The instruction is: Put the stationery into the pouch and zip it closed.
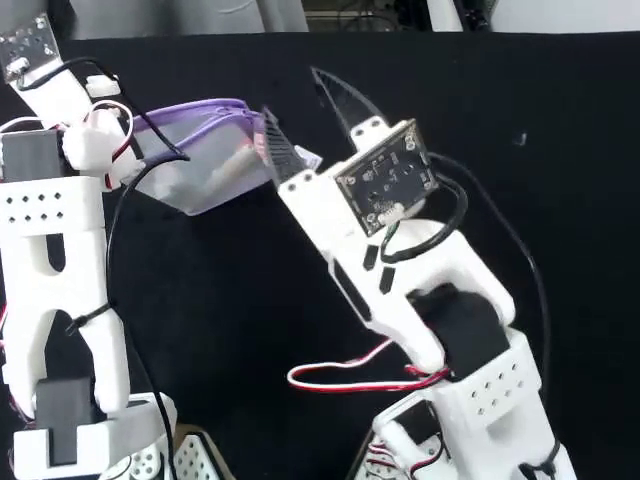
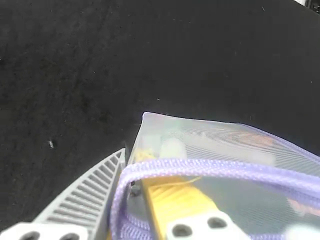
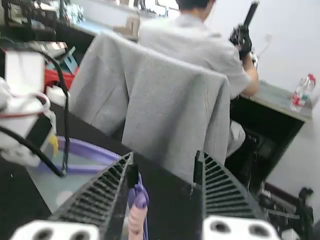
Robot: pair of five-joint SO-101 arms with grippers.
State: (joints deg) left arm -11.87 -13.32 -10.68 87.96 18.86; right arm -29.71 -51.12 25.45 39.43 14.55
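My right gripper's [image 3: 165, 161] black ribbed fingers [image 3: 105, 190] are standing wide apart close under the lens, clamping nothing. A purple zip pull [image 3: 137, 196] is hanging against the inner side of one of them. My left gripper [image 2: 131, 161] is pinching the pouch [image 1: 205, 165] by its purple zip edge [image 2: 210, 167], with a grey ribbed finger [image 2: 92, 192] on the outside and a yellow one [image 2: 175, 197] pressing from the other side. The clear pouch is hanging tilted above the table, between my two arms, with its far end just beside my open right fingers. Pale and orange stationery [image 2: 220, 142] is showing through the mesh wall. I cannot tell how far the zip is drawn. The table [image 1: 520, 130] is lying under a black cloth. Red and white wires [image 1: 340, 378] are looping beside my right arm. Past the table edge, a grey jacket [image 3: 165, 110] is draping over a chair back. A plastic bottle [image 3: 303, 92] is standing on a desk against a white wall [image 3: 290, 30].
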